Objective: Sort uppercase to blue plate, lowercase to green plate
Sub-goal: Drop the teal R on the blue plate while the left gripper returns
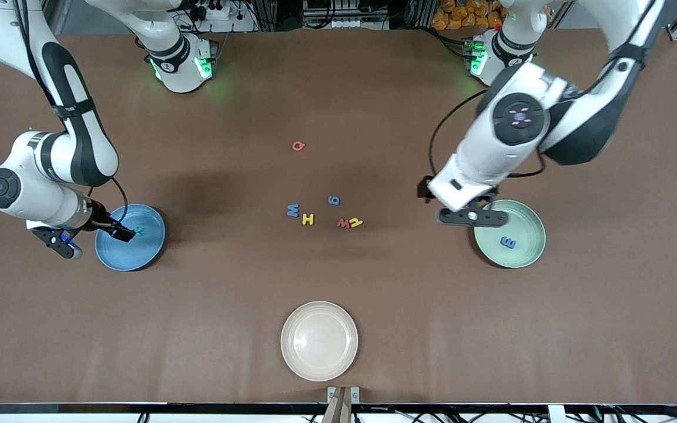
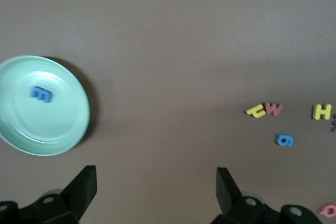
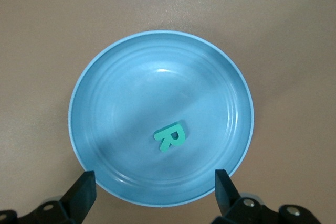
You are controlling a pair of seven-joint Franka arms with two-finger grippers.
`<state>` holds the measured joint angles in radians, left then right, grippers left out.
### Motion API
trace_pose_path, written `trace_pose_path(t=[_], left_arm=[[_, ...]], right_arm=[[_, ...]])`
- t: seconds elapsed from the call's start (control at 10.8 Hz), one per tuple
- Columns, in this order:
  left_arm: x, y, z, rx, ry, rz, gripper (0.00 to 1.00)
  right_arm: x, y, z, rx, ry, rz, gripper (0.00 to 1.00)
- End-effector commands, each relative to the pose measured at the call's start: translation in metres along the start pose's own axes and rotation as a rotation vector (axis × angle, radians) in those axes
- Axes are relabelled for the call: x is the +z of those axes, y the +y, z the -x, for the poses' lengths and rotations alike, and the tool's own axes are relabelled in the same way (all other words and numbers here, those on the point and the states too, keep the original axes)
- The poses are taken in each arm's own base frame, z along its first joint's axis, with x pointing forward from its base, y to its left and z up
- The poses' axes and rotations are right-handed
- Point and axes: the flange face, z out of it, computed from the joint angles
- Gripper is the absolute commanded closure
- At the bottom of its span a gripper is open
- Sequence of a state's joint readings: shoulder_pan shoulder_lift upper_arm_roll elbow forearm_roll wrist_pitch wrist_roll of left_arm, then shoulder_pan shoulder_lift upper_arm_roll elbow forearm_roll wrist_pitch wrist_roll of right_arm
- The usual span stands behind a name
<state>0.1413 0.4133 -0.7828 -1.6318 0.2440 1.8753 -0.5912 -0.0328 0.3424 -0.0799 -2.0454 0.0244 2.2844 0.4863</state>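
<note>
Pink Q (image 2: 328,210) cut off edgewise

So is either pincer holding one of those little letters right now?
No. Both are open and empty: the right pincer over the R, the left pincer at the green plate.

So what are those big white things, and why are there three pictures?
They are two robot arms. One picture looks down from a high camera; the other two come from cameras on the arms' wrists. The right gripper hangs over the blue plate, fingers open, holding nothing; a green R lies in that plate. The left gripper is open too, over the rim of the green plate, which holds a blue m. Six more foam letters lie on the brown table, and a cream plate lies nearest the high camera.
</note>
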Motion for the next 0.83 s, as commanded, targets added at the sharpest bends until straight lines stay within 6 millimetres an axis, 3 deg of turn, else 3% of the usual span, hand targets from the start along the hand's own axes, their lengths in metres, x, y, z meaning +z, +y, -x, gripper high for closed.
trace_pose_path(t=[0.0, 0.37, 0.74], left_arm=[[0.025, 0.031, 0.006, 0.055, -0.026, 0.010, 0.00], [0.071, 0.093, 0.023, 0.411, -0.013, 0.030, 0.00], [0.131, 0.131, 0.030, 0.670, 0.069, -0.065, 0.00]], right_arm=[[-0.008, 0.009, -0.007, -0.001, 0.004, -0.005, 0.00], [-0.015, 0.011, -0.001, -0.007, -0.032, 0.009, 0.00], [-0.019, 0.015, 0.000, -0.005, -0.045, 0.016, 0.00]])
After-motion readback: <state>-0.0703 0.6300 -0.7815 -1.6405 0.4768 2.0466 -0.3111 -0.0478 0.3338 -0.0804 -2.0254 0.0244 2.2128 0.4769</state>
